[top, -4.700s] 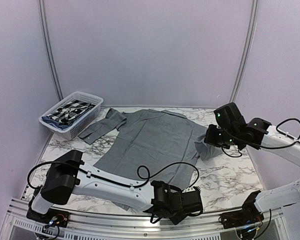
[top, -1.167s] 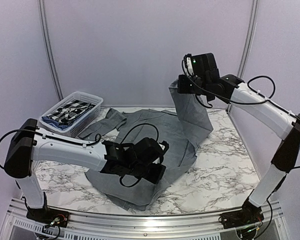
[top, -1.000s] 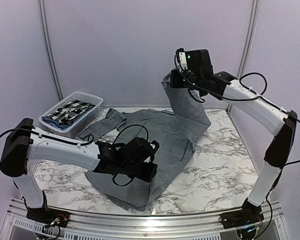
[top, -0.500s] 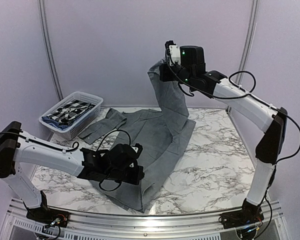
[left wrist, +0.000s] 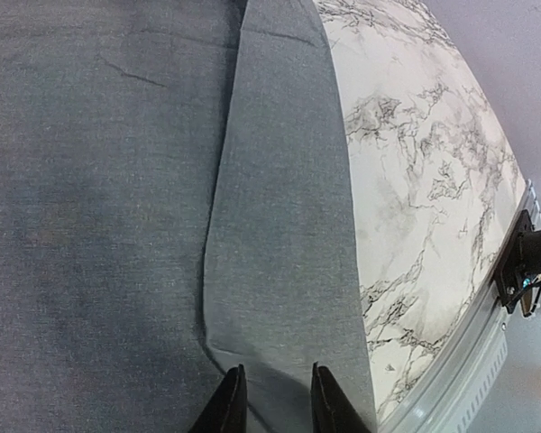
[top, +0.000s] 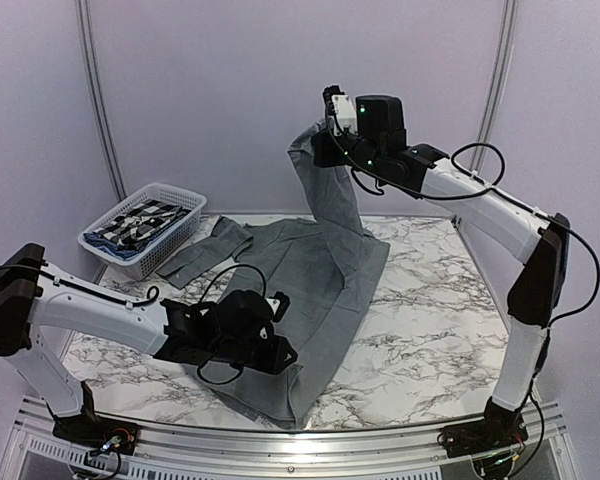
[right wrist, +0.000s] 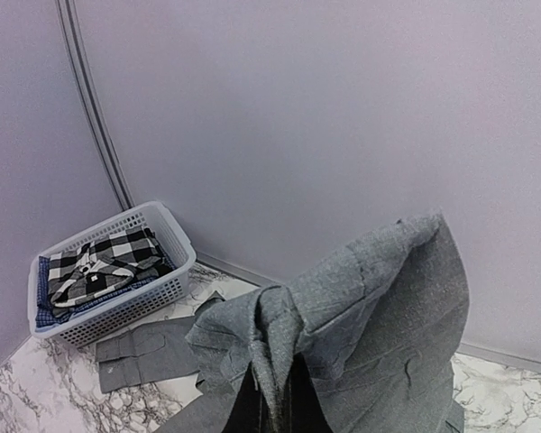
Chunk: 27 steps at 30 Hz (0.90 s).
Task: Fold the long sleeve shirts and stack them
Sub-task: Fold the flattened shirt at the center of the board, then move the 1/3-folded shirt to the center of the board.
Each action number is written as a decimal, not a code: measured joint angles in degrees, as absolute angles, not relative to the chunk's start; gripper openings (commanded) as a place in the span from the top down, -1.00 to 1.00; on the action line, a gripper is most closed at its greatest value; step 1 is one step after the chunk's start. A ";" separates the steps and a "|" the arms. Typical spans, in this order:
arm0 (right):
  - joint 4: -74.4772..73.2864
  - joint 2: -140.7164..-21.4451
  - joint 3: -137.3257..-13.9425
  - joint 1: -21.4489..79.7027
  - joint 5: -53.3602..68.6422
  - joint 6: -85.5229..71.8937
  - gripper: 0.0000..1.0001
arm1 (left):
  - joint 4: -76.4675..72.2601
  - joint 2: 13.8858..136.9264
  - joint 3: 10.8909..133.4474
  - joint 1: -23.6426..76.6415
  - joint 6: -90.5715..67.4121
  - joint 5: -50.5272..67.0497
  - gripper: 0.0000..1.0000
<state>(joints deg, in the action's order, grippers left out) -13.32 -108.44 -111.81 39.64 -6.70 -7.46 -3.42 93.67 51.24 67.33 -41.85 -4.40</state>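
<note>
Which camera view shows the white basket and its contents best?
The right wrist view: the white basket fills more of the picture, with a checked shirt clear inside. The top external view shows it smaller. The left wrist view misses it.

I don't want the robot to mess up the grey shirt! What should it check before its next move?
1. Right gripper shut on the grey shirt: ok.
2. Left gripper open over the shirt's folded edge: ok.
3. Lifted side hangs free above the marble table: ok.
4. Far sleeve lying flat beside the basket: ok.
5. Near hem fully on the table: cannot tell.
</note>
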 measured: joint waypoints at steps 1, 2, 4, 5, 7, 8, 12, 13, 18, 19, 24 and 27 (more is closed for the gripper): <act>-13.32 -108.47 -111.81 39.64 -6.50 -7.49 1.00 | -3.36 93.67 51.24 67.35 -41.67 -4.19 0.31; -13.30 -108.47 -111.74 39.64 -6.39 -7.51 1.00 | -3.27 93.67 51.24 67.35 -41.28 -4.05 0.24; -13.32 -108.47 -111.44 39.64 -6.15 -7.66 1.00 | -2.90 93.67 51.27 67.35 -40.56 -3.95 0.18; -13.30 -108.47 -111.15 39.64 -6.02 -7.70 1.00 | -2.59 93.67 51.35 67.33 -40.21 -3.88 0.14; -13.34 -108.47 -110.52 39.64 -5.78 -7.88 1.00 | -1.58 93.67 51.70 67.33 -39.44 -3.60 0.08; -13.32 -108.47 -110.02 39.64 -5.63 -7.92 1.00 | -1.23 93.67 51.81 67.33 -38.94 -3.31 0.08; -13.82 -108.47 -108.14 39.64 -5.37 -8.36 1.00 | -0.05 93.67 52.07 67.33 -37.28 -1.34 0.29; -14.09 -108.47 -107.79 39.64 -5.37 -8.56 1.00 | 0.38 93.76 52.18 67.35 -36.75 -0.32 0.34; -15.07 -108.18 -106.96 39.66 -5.45 -9.39 1.00 | 1.34 96.77 54.37 67.90 -34.06 4.32 0.56; -15.20 -107.94 -106.45 39.66 -5.48 -9.52 1.00 | 1.50 97.84 54.94 68.07 -33.47 5.48 0.59; -16.45 -105.67 -101.73 40.18 -6.76 -10.98 1.00 | 2.28 102.02 56.12 69.28 -31.81 9.82 0.63; -16.32 -101.75 -94.11 40.60 -8.16 -13.08 1.00 | 2.90 104.16 56.49 69.38 -31.09 11.66 0.66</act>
